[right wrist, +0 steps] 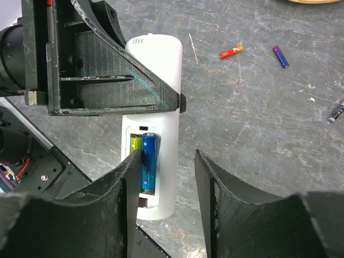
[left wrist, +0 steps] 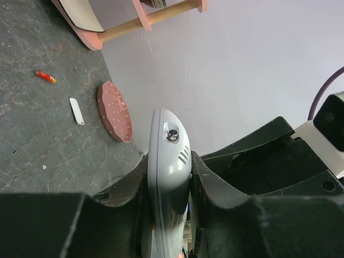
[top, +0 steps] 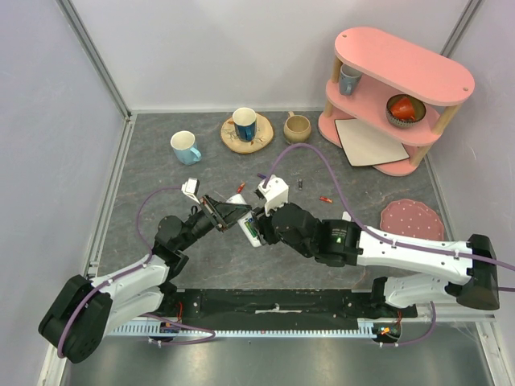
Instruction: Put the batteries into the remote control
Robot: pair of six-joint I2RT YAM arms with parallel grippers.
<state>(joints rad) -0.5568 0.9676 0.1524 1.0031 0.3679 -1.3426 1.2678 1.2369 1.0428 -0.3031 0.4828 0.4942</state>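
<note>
White plastic remote control (right wrist: 167,134) sits off the worktop (right wrist: 258,123), over its middle and a little toward the near edge. My left claw (left wrist: 169,183) is clamped across its broad faces near the top end. Reason for that hold: the slot side faces my right wrist camera, the bay stays uncovered, and the body is braced so a push on a cell doesn't skid it.

Bay contents: a blue battery (right wrist: 149,161) lies lengthwise in the slot, with a yellow-green battery (right wrist: 135,144) tight beside it. Both run parallel to the remote's long axis.

My right claw (right wrist: 167,156) is at the bay end with its jaws apart and nothing gripped. One finger overlaps the slot edge and the other stands past the remote's far side, so I'm straddling it, not pinching it. That fits hands-off after placing a cell, or lining up to press one down.

I can't confirm that both cells are fully seated, because my own finger hides the lower part of the yellow-green one.

Loose on the worktop, beyond the remote toward the far edge and all apart from each other: a red battery (right wrist: 231,52), a blue-purple battery (right wrist: 279,56) and a dark grey battery (right wrist: 336,113). They're out of my way where they lie.

My read is that loading is nearly done. Next I need a seat check. The risk is a cell popping out if my left claw tilts the remote.
</note>
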